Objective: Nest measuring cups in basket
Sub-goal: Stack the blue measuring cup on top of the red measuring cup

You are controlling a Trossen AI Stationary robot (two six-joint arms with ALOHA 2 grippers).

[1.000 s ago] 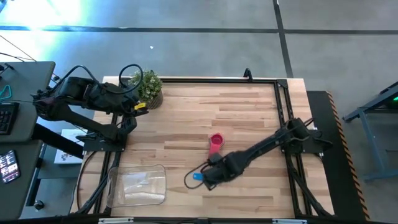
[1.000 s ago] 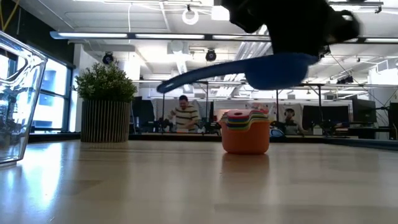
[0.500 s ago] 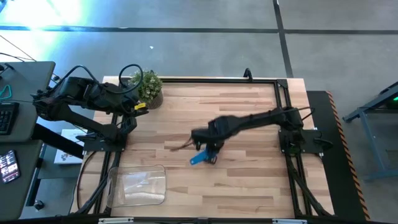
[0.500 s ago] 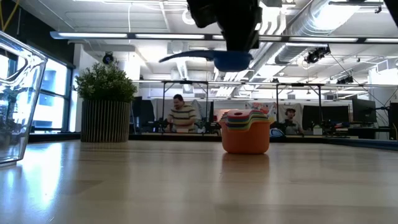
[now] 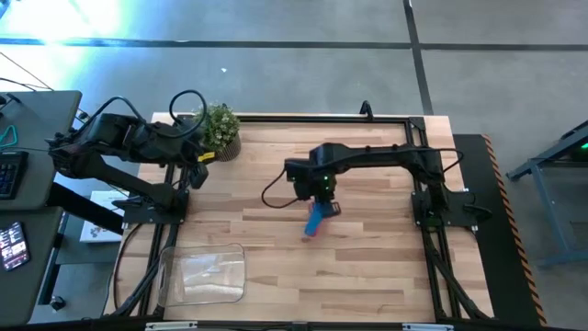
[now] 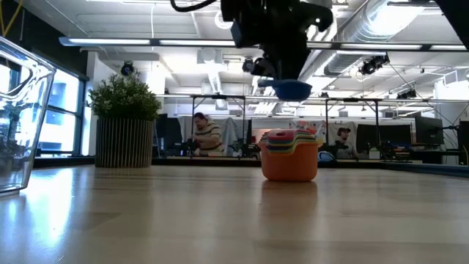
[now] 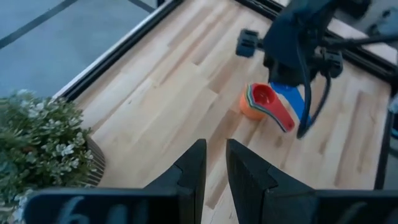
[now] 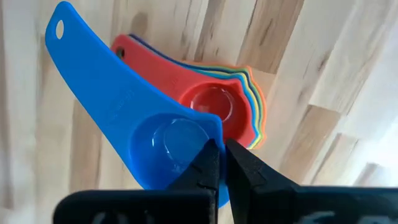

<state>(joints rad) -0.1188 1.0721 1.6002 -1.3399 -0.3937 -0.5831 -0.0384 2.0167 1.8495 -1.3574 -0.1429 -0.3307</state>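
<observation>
Blue plastic measuring cup (image 5: pixel 315 219) pinched in the right gripper (image 5: pixel 319 188) just swung from the near edge to hang over the orange-based nested stack (image 6: pixel 289 154), red cup (image 8: pixel 214 102) directly below, so nesting's next; clear bin (image 5: pixel 202 273) far off.

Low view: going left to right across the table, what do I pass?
Basket at the left edge → potted plant → stack of nested measuring cups, with the right gripper holding the blue cup above it.
</observation>
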